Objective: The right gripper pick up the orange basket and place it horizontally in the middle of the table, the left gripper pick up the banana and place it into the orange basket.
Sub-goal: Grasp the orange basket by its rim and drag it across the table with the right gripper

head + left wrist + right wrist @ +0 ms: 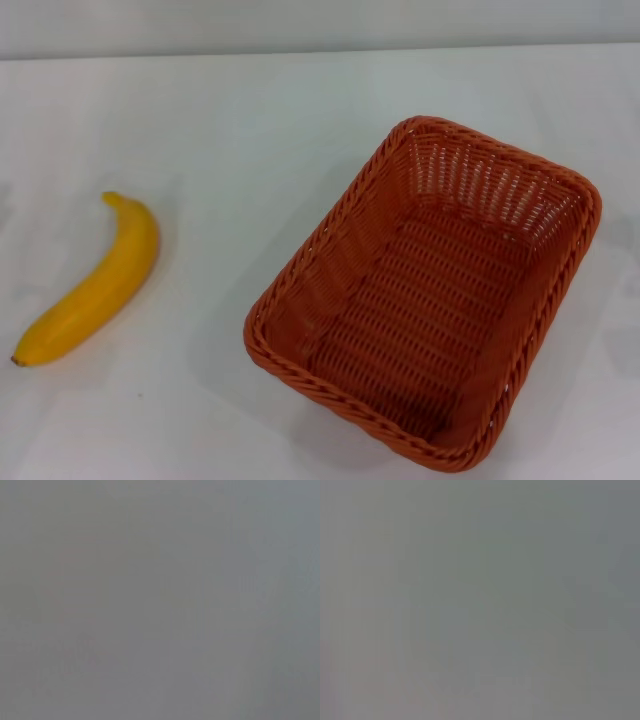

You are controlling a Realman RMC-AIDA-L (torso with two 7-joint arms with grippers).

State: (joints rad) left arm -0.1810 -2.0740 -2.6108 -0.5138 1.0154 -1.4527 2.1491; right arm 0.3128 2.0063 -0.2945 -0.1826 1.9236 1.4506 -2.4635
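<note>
Nearest the head camera, the orange basket (425, 295) sits skewed on the table's (220, 130) right side, with nothing inside. Banana (92, 285) lies well apart on the left. Neither gripper shows anywhere, so can't tell their claws.

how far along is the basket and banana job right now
Nothing looks done yet. The orange basket sits empty and skewed on the right of the table, not set horizontally in the middle. The banana lies on the table at the left, apart from the basket. Nothing is in hand: neither gripper shows in any view, and both wrist views are blank grey. Both steps are left.
</note>
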